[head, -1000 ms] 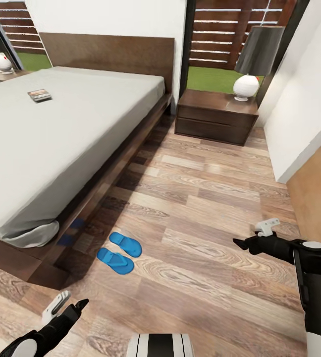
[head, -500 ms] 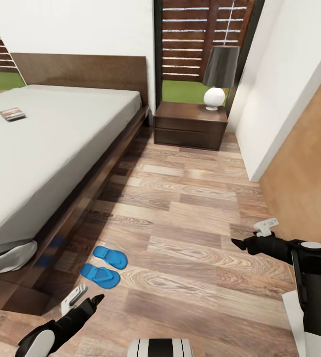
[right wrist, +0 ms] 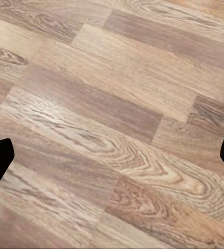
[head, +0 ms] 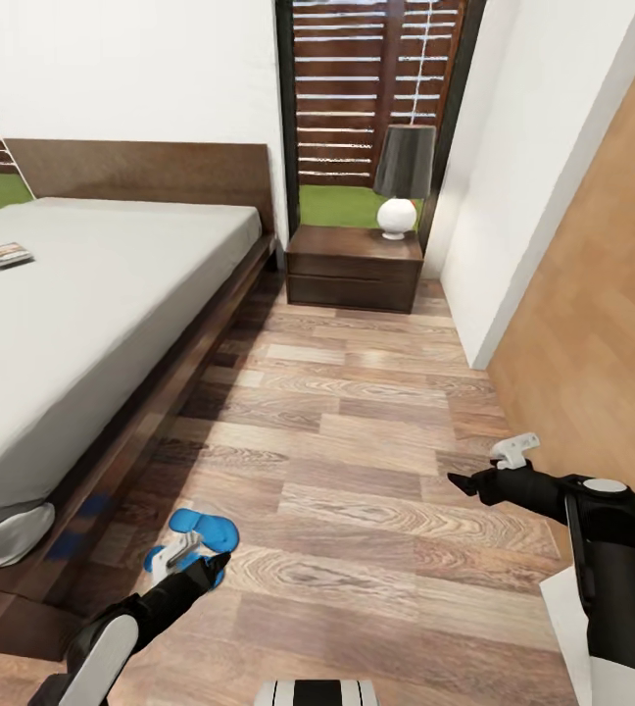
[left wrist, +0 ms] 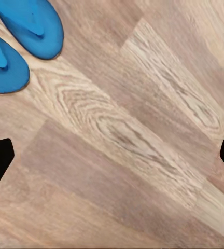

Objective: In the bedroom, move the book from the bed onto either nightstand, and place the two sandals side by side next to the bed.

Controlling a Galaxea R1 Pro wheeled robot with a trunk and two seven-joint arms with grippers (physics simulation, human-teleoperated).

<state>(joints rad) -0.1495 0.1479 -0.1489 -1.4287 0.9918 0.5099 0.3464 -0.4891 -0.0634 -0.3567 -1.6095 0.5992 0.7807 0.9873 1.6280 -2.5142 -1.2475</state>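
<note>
- Both fingers of the left end effector (head: 192,559) stand spread and empty above the two sandals (left wrist: 18,41) on the floor beside the bed (head: 82,324).
- Sandals look light and bendable; pinch one sole edge.
- Right end effector (head: 464,480) also spread, empty.
- Thin book (head: 6,255) lies on the mattress.

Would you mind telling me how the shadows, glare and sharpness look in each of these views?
Head view: soft render, a dark shadow lies on the floor along the bed, the distant book is blurry. Left wrist view: even light, the sandals crisp, no glare. Right wrist view: a pale sheen on the wood planks, grain slightly smeared.
</note>
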